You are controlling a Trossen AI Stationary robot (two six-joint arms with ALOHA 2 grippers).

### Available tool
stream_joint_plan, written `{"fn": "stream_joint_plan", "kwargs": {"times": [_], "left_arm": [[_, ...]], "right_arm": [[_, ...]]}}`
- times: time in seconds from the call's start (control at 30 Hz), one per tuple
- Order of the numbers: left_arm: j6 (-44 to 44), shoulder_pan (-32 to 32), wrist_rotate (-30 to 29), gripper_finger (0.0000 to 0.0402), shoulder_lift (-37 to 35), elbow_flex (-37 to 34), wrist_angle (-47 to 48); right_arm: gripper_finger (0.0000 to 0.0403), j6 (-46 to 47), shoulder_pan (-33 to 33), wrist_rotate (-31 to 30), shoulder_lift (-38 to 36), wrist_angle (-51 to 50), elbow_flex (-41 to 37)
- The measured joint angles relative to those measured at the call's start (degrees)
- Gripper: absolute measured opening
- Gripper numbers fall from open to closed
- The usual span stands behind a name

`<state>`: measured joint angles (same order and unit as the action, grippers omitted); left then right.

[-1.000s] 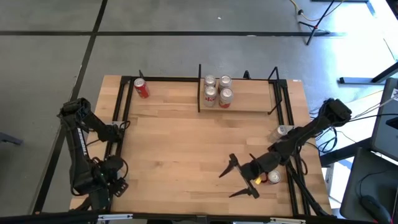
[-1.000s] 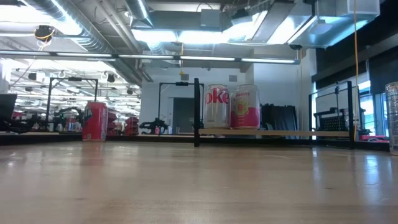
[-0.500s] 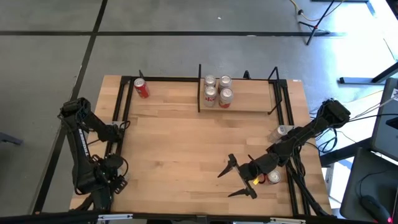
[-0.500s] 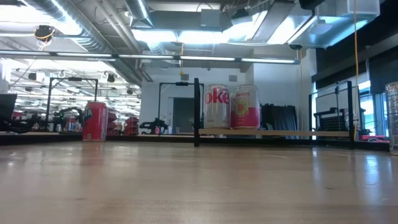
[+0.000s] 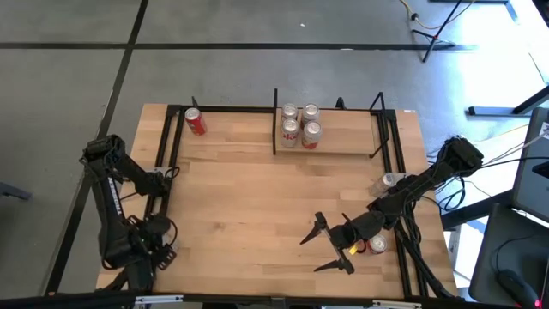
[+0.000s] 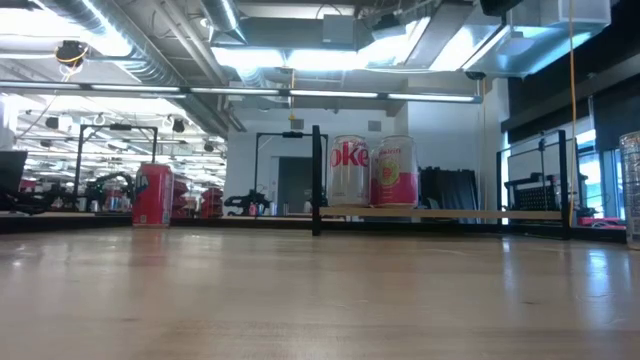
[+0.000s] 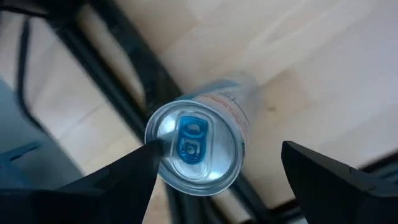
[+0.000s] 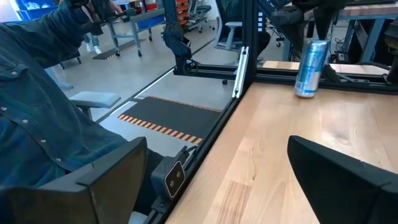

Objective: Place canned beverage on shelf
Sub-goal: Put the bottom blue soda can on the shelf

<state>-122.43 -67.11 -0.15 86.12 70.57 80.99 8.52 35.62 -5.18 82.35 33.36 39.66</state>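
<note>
Surface (image 5: 257, 206) wooden, black-framed, mid-area bare; grey floor around, workshop room beyond in low view. Shelf (image 5: 343, 142) stood at far edge, four cans (image 5: 300, 124) bunched at its left end, right part free. Red can (image 5: 196, 122) upright at far-left corner. Right tool (image 5: 324, 245) spread wide, holding nothing, near front-right edge. Left tool (image 7: 214, 180) open, off left-front edge, above silver can (image 7: 196, 146).

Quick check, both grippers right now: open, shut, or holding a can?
Left gripper: open, fingers either side of a silver can below it, not gripping.
Right gripper: open, holding nothing.
</note>
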Motion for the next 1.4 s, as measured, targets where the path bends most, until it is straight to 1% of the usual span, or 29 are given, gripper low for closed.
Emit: {"fn": "stream_joint_plan", "kwargs": {"times": [0.13, 0.2, 0.37, 0.5, 0.93, 1.03, 1.17, 1.33, 1.4], "left_arm": [[-0.02, 0.02, -4.24, 0.0325, 0.09, 1.9, -0.11], [0.0, 0.13, -4.8, 0.0325, 0.09, 2.27, 0.02], [0.02, 0.42, -3.52, 0.0325, 0.09, 2.27, 0.49], [-0.62, 0.42, -0.37, 0.0325, 0.09, 2.32, 2.23], [-0.46, 0.42, -1.86, 0.0325, 0.07, 2.35, 2.98], [-0.42, 0.42, -2.12, 0.0325, 0.03, 1.38, 1.98], [0.18, 0.42, -1.88, 0.0325, 0.0, -1.43, -2.02], [3.65, 0.52, -1.82, 0.0325, 0.0, -3.68, -5.28], [4.95, 0.74, -1.85, 0.0318, 0.0, -4.18, -5.66]], "right_arm": [[0.0372, -0.01, 0.0, -0.01, 0.0, 0.0, 0.02], [0.0372, -0.01, 0.0, -0.01, 0.0, 0.0, 0.02], [0.0372, -0.03, 0.0, -0.01, 0.0, 0.0, 0.02], [0.0372, -0.05, 0.0, -0.01, 0.0, 0.0, 0.02], [0.0372, -0.05, 0.0, -0.01, 0.0, -0.01, 0.04], [0.0372, -0.05, 0.0, 0.0, 0.0, 0.0, 0.04], [0.0372, -0.05, 0.0, 0.01, 0.0, -0.02, 0.04], [0.0372, -0.18, 0.0, 0.0, 0.0, -0.04, 0.04], [0.0372, -0.35, 0.0, -0.16, -0.01, -0.04, 0.04]]}}
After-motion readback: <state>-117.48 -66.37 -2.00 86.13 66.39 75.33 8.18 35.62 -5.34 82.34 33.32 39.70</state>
